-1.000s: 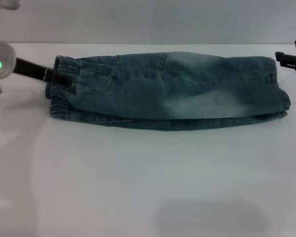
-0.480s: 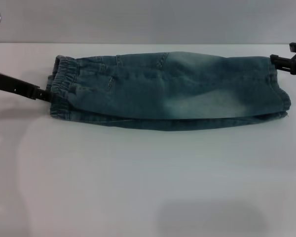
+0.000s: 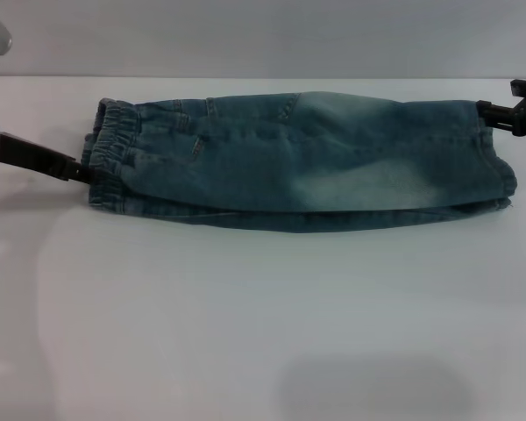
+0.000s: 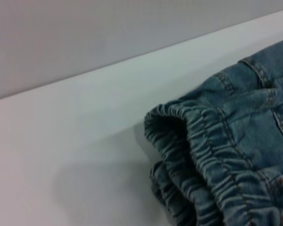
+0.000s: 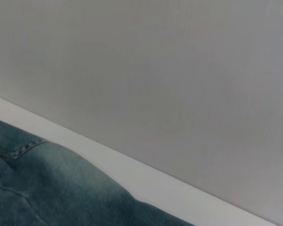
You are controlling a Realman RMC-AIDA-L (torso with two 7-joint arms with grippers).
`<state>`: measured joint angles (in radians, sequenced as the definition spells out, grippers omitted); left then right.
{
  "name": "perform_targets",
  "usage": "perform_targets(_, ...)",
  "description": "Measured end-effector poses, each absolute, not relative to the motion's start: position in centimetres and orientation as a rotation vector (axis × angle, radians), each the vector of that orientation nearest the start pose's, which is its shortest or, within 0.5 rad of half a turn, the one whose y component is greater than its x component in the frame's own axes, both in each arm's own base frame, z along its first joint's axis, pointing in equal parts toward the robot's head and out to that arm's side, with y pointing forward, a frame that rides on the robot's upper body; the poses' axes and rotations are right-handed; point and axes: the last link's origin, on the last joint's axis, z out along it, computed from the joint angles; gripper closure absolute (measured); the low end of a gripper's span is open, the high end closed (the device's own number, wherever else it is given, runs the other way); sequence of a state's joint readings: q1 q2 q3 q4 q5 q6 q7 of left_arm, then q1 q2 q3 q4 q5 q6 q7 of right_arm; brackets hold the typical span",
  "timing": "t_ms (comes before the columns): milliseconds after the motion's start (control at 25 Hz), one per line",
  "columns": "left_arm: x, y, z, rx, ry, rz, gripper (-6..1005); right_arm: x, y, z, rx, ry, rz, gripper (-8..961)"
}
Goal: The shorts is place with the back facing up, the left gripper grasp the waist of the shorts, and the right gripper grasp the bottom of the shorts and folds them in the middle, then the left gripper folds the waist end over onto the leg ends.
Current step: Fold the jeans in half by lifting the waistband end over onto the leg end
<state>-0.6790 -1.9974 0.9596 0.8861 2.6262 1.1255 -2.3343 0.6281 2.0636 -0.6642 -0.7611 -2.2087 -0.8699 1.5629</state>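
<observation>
The faded blue-green denim shorts lie folded lengthwise in a long band across the white table. The ruffled elastic waist of the shorts is at the left end and the leg ends at the right. My left gripper reaches in from the left edge, its black tip against the outer rim of the waist. The left wrist view shows the waist close up, in two stacked layers. My right gripper is at the far corner of the leg ends, touching or just short of the hem. The right wrist view catches denim.
The white table extends toward me in front of the shorts. Its back edge runs just behind them, against a plain grey wall. A faint shadow lies on the table near the front.
My left gripper has drawn back off the top of the waistband and dropped to its outer edge. My right gripper has moved in from the right to the hem corner. The shorts have not moved.
</observation>
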Motion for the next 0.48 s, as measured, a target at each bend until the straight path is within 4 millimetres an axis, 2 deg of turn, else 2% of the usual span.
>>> perform_targets(120,-27.8,42.1,4.9,-2.231,-1.078,0.206,140,30.0,42.6,5.9,-2.139,0.672,0.175,350)
perform_targets(280,-27.6,42.5,3.1,-2.271,-1.077,0.237,142,30.0,42.6,6.2,-2.13,0.666,0.178,350)
perform_targets(480,-27.3,42.8,2.7,-2.278,-1.061,0.236,153,30.0,42.6,6.3,-2.126,0.664,0.175,350)
